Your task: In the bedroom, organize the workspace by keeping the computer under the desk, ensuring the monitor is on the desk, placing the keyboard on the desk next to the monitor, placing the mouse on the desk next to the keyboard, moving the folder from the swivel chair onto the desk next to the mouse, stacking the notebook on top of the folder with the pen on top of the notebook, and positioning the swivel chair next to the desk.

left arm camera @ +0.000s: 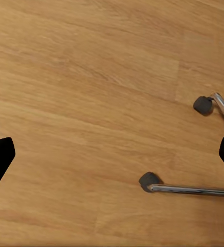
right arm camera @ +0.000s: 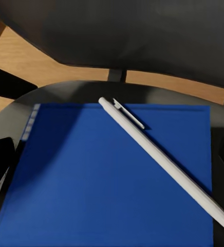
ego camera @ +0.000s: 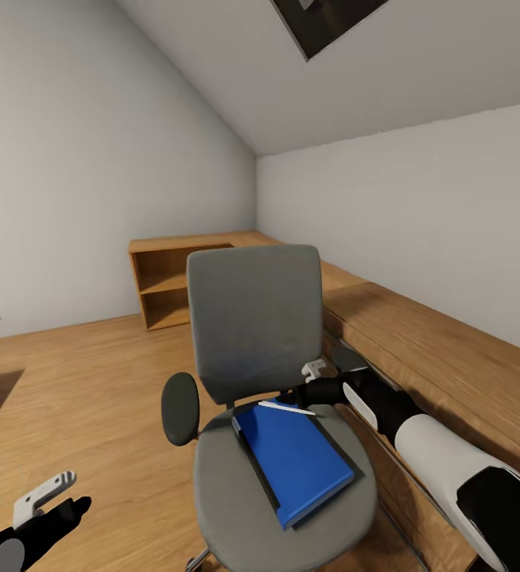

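Observation:
The grey swivel chair [ego camera: 254, 318] stands in the middle of the head view, and its chrome base and casters [left arm camera: 151, 180] cross the wood floor in the left wrist view. On its seat lies the blue folder [ego camera: 293, 459] [right arm camera: 112, 195]. A white pen [ego camera: 286, 408] [right arm camera: 158, 157] rests slantwise on the folder's far end. My right gripper [ego camera: 298, 392] [right arm camera: 112, 154] hovers open just above the pen, a finger on either side. My left gripper [ego camera: 57, 500] [left arm camera: 112, 157] hangs open low beside the chair. The desk, computer, monitor, keyboard, mouse and notebook are out of view.
A low light-wood shelving counter [ego camera: 419, 342] runs along the right wall, close to the chair's right side, and turns into an open shelf unit [ego camera: 168, 286] at the back. Wood floor [ego camera: 69, 381] stretches to the left of the chair.

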`<state>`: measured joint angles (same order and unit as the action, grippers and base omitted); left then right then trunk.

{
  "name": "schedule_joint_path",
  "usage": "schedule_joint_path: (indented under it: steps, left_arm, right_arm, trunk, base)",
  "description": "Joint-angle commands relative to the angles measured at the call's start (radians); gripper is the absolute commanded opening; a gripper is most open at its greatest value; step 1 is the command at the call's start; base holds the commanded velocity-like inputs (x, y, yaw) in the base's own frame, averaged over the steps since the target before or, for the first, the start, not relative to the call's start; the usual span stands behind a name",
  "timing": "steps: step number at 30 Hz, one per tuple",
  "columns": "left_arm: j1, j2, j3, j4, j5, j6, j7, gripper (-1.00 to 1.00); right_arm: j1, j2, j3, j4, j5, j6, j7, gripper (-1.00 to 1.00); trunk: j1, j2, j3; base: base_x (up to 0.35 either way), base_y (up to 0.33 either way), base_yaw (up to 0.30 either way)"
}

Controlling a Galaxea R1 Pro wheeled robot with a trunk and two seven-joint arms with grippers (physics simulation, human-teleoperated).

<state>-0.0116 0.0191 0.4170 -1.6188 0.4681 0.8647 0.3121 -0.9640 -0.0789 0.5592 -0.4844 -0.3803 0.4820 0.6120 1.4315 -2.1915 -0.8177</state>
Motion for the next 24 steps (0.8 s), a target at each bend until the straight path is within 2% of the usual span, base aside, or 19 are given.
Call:
schedule_joint_path:
  steps: [1, 8, 24]
  left_arm:
    - [-0.001, -0.001, 0.000, -0.001, 0.011, 0.004, 0.008, 1.00]
    - [-0.001, -0.002, 0.003, -0.001, 0.011, 0.004, 0.008, 1.00]
    - [-0.001, -0.002, 0.005, -0.001, 0.011, 0.004, 0.008, 1.00]
  right_arm:
    - [-0.001, 0.000, 0.005, -0.002, -0.012, 0.006, -0.001, 1.00]
    - [-0.001, 0.001, 0.005, -0.002, -0.019, 0.006, -0.002, 1.00]
    - [-0.001, 0.001, 0.004, 0.000, -0.019, 0.006, -0.001, 1.00]
  trunk:
    - [0.000, 0.000, -0.001]
    - [0.000, 0.000, -0.001]
    - [-0.061, 0.112, 0.049]
  base:
    - [0.000, 0.000, 0.000]
    - [0.000, 0.000, 0.000]
    - [0.000, 0.000, 0.000]
